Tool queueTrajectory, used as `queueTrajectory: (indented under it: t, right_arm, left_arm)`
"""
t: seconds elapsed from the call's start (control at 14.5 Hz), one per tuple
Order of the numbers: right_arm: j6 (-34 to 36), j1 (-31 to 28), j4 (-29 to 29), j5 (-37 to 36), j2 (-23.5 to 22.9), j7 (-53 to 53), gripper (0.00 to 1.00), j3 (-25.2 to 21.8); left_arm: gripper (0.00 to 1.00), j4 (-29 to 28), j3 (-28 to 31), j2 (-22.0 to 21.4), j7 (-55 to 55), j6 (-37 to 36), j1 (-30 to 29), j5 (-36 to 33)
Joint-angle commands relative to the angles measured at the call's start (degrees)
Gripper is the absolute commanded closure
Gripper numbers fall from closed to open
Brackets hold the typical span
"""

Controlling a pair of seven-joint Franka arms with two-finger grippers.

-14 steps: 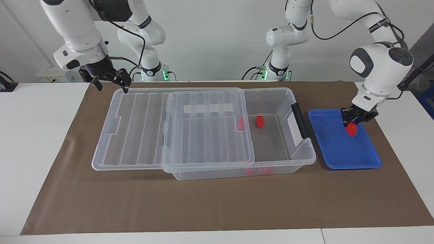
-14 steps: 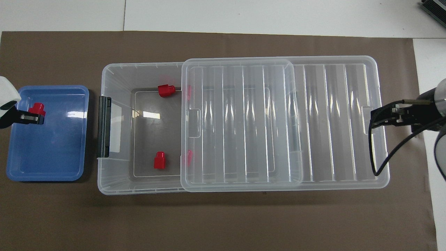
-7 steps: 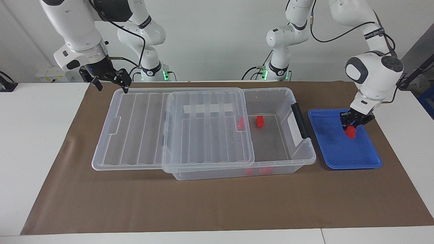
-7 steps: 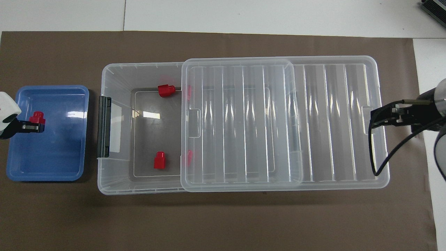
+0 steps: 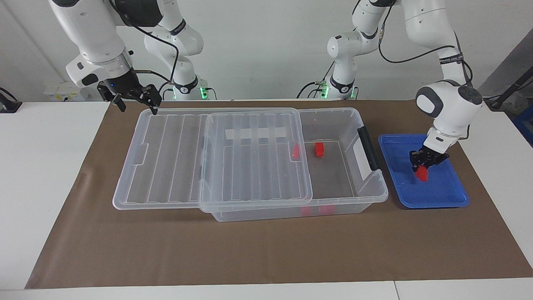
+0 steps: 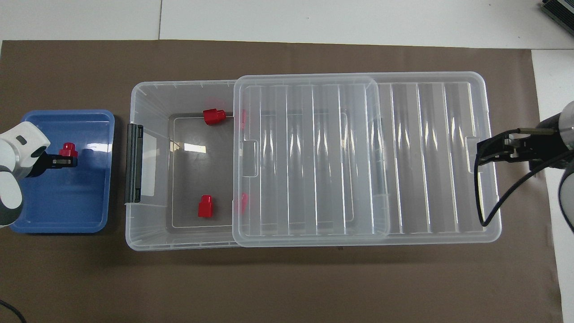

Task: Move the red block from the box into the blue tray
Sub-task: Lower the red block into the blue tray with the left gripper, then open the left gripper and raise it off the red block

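Observation:
My left gripper (image 5: 422, 166) is shut on a red block (image 5: 423, 175) and holds it low inside the blue tray (image 5: 437, 201), near the tray's middle. In the overhead view the block (image 6: 68, 149) sits at the gripper's tip (image 6: 63, 160) over the tray (image 6: 89, 211). The clear box (image 5: 368, 187) stands beside the tray with its black handle (image 5: 369, 148) facing it. Its ribbed lid (image 5: 250, 166) is slid toward the right arm's end. My right gripper (image 5: 136, 100) is open and waits above the lid's edge at that end.
Two red blocks (image 6: 213, 116) (image 6: 206, 206) lie in the box's uncovered end, and more red shows under the lid's edge (image 6: 242, 202). A brown mat (image 5: 266, 250) covers the table under the box and tray.
My left gripper has sunk lower into the tray with the red block and shifted toward the box. The right arm, box and lid have not moved.

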State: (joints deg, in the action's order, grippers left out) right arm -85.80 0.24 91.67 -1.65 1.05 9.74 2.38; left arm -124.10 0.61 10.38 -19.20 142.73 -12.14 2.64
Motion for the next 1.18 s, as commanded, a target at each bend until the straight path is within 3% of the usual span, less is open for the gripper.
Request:
queueTrajectory:
  t: [0.0,0.62,0.69,0.76,0.83,1.11]
  right_arm:
    - [-1.03,-0.51,1.85,0.41,1.41,-1.04,0.0,0.17]
    - [-1.03,-0.51,1.85,0.5,1.41,-1.04,0.0,0.09]
    - [-1.03,-0.51,1.85,0.5,1.41,-1.13,0.0,0.08]
    - [-1.03,-0.51,1.85,0.5,1.41,-1.04,0.0,0.17]
    - [-1.03,-0.51,1.85,0.5,1.41,-1.04,0.0,0.17]
    - [-1.03,-0.51,1.85,0.5,1.41,-1.04,0.0,0.17]
  left_arm:
    - [0.8,-1.14,0.27,-0.1,0.3,2.11,0.54,1.05]
    - [0.77,-1.32,0.27,2.71,0.04,5.54,0.63,1.05]
    - [0.64,-1.32,0.27,2.71,0.04,5.54,0.63,1.05]
    - [0.26,-1.32,0.19,2.71,-0.05,5.54,0.63,1.05]
    - [0.0,-1.23,0.19,2.71,-0.05,5.54,0.8,1.05]
    - [0.0,-0.88,0.19,2.71,-0.22,5.02,1.42,1.05]
